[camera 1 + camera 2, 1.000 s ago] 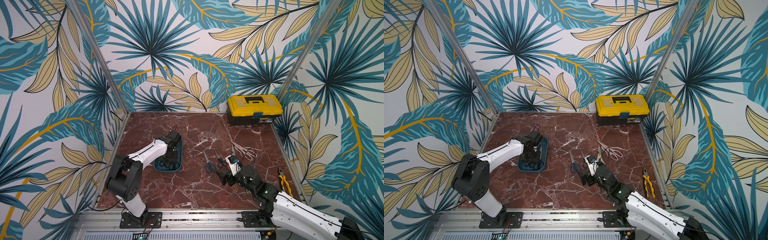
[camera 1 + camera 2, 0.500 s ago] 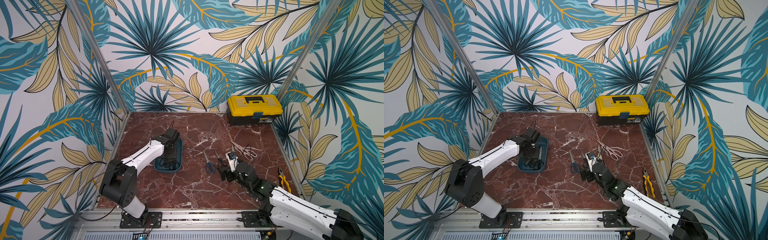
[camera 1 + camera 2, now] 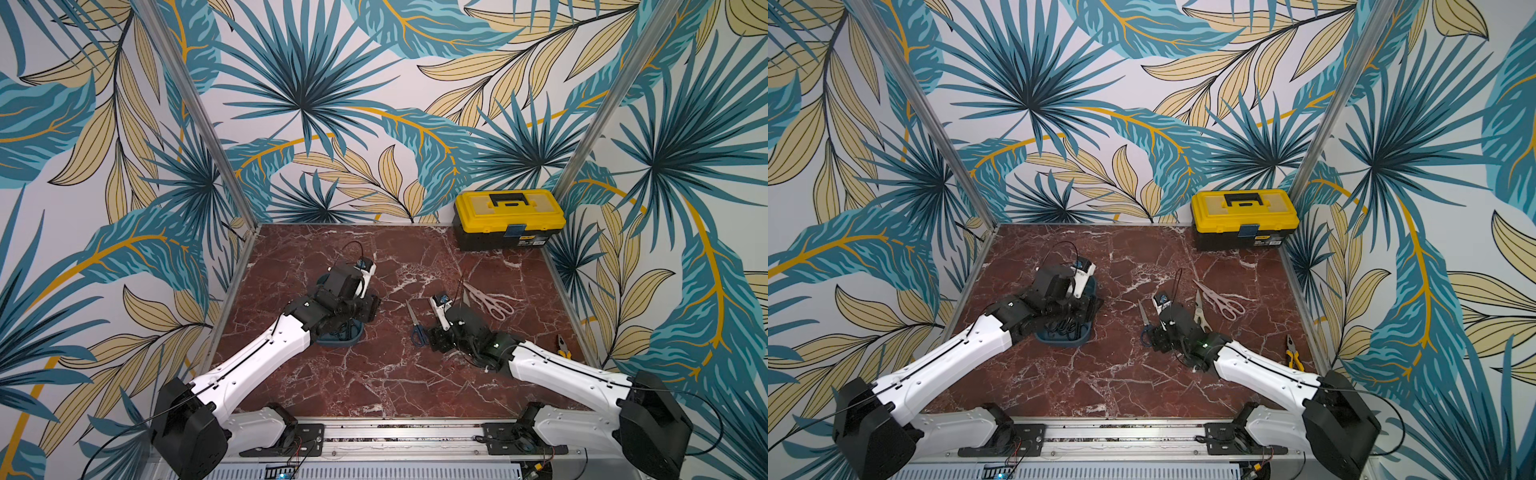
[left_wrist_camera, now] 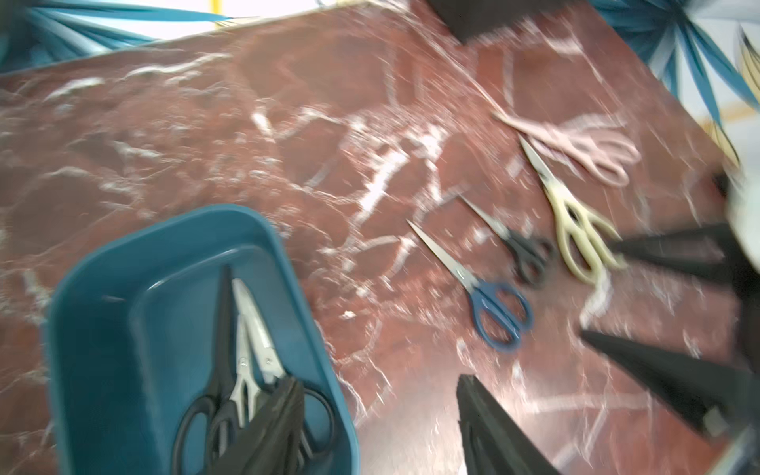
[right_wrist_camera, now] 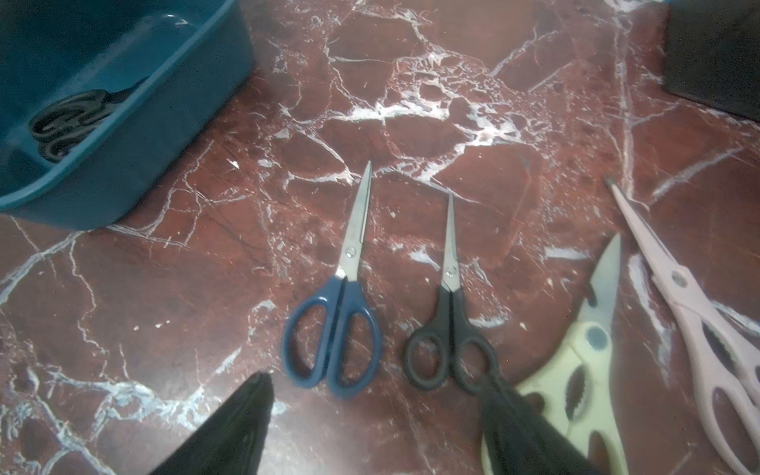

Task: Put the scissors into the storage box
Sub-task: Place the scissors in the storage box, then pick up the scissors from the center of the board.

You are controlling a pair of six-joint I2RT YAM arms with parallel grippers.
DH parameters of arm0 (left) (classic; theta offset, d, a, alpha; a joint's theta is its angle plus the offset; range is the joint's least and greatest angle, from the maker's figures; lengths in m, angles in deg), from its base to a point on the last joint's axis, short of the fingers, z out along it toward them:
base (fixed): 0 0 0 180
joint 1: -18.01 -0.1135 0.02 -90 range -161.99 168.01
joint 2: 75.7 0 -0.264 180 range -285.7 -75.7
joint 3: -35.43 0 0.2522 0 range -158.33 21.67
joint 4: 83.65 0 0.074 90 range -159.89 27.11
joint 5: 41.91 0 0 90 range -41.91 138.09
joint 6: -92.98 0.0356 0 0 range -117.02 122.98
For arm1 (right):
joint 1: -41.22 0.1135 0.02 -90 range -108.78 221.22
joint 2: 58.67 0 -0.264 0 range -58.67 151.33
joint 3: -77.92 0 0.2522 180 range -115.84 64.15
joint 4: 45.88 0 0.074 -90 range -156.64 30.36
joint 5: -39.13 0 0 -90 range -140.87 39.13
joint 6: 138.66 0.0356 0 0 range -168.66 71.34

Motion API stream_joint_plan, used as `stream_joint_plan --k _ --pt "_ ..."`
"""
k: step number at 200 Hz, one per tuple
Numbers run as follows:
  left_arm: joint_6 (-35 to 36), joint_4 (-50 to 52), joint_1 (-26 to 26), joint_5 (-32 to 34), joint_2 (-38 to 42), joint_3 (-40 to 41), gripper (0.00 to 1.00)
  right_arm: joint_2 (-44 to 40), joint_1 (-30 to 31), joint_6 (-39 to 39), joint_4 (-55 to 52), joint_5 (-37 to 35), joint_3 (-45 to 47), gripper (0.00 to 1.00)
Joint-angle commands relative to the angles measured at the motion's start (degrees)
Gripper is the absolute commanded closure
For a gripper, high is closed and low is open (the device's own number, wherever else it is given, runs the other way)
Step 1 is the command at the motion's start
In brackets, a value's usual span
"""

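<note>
Two black-handled scissors (image 4: 242, 370) already lie in the storage box (image 5: 144, 135), and four more wait on the table (image 5: 493, 164). The right fingers (image 5: 246, 411), spread and empty, straddle the blue scissors (image 5: 345, 283) and the small black scissors (image 5: 450, 288), with one tip over the black loop. Closing here would likely pinch both handles, or skid one pair into the cream scissors (image 5: 592, 341) just outside that tip, near the pink scissors (image 5: 678, 283). The left fingers (image 4: 481, 411), released, hang partly over the box and may block the drop.
</note>
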Motion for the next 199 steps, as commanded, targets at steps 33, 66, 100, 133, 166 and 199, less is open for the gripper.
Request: stream_joint_plan --k 33,66,100,133,166,199 --pt "10.84 -1.9 1.71 -7.23 6.67 8.42 0.26 12.64 0.22 6.49 -7.61 4.2 -8.1 0.24" --pt "10.72 2.07 1.8 -9.12 6.76 3.52 0.25 15.57 0.22 8.19 -8.51 5.24 -8.86 0.27" --pt "16.64 9.28 1.72 -8.47 10.34 -0.32 0.23 19.32 0.22 6.76 -9.63 4.98 -10.55 0.32" --pt "18.02 5.2 1.89 -7.14 15.41 6.49 0.16 24.32 0.13 6.82 -10.43 4.19 -13.71 0.43" --pt "19.24 4.24 1.89 -10.58 15.12 6.07 0.15 26.94 -0.82 7.14 -11.7 3.52 -15.56 0.49" --pt "20.19 5.15 1.89 -8.59 14.18 5.0 0.15 28.77 -1.04 7.01 -12.89 4.46 -16.04 0.57"
